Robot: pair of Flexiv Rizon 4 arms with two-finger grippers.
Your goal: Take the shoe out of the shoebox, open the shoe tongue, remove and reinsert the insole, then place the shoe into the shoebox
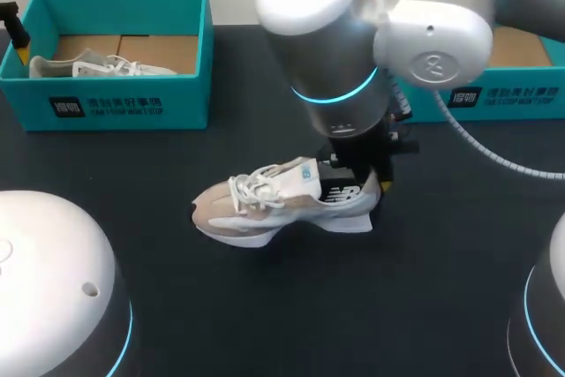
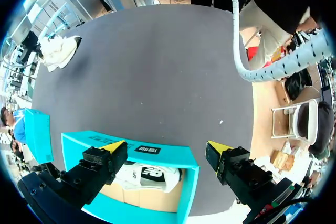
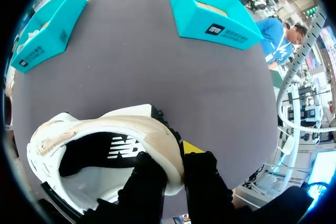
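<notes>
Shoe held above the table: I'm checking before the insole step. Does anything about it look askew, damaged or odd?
Nothing stands out. The shoe is held up above the table, toe toward my left. The right gripper is shut on its heel collar, one finger inside. The insole looks in place.

The beige-and-white cloth sneaker (image 1: pixel 282 205) has a soft matt upper, woven white laces and a smooth, foam-like sole. Under it the dark grey worktop (image 1: pixel 265 306) looks matt and finely grained. Left of the sneaker, the teal cardboard shoebox (image 1: pixel 119 105) is smooth outside and raw brown inside. The right hand (image 3: pixel 176 165) at the sneaker's heel is matt black plastic.
</notes>
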